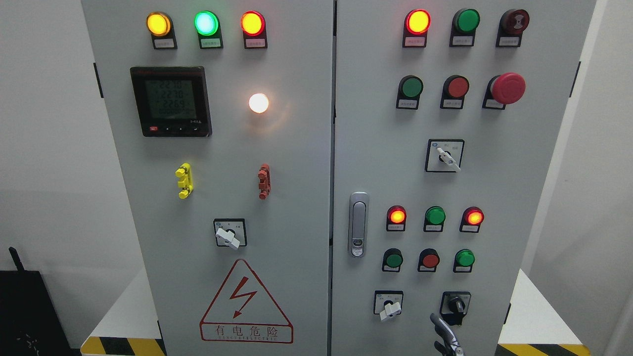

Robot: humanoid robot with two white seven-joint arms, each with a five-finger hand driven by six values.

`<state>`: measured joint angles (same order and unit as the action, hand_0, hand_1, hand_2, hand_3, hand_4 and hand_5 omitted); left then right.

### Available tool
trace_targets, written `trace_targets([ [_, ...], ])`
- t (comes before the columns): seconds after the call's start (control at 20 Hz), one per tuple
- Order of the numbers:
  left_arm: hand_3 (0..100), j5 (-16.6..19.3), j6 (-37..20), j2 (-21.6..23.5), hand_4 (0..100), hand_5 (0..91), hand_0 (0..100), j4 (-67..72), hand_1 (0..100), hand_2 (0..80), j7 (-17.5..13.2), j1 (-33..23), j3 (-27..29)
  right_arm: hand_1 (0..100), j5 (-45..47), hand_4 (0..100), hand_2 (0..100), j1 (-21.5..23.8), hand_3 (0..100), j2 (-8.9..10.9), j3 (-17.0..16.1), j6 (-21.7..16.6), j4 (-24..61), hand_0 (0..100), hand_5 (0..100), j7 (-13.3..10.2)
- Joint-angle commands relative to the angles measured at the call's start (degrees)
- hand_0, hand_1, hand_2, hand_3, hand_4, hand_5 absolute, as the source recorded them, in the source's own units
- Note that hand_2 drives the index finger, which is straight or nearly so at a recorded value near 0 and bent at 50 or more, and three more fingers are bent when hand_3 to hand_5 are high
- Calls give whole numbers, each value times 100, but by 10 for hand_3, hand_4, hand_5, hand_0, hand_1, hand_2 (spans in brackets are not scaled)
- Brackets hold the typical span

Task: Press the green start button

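Hand low beneath black selector, finger state unclear; green buttons above.

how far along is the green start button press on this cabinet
No press shows now: the only hand in view sits at the bottom edge, below the black selector switch, touching no button. Its arm's side is hidden. Several green buttons face it, such as and; labels are unreadable, so the start button can't be singled out. This fits a hand rising toward a button or lowering after a press.
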<state>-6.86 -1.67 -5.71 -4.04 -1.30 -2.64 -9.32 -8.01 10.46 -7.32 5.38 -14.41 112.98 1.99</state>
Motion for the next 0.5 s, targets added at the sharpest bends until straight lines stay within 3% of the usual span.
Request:
trace_targets([
  [0.0, 0, 0, 0, 0, 0, 0, 120, 0, 556, 0, -2, 0, 0, 134, 441, 0, 0, 18, 0, 11, 165, 8, 31, 90, 0, 29],
  [0.45, 0, 0, 0, 0, 0, 0, 120, 0, 556, 0, -2, 0, 0, 126, 459, 0, 0, 0, 0, 11, 200, 8, -31, 51, 0, 29],
])
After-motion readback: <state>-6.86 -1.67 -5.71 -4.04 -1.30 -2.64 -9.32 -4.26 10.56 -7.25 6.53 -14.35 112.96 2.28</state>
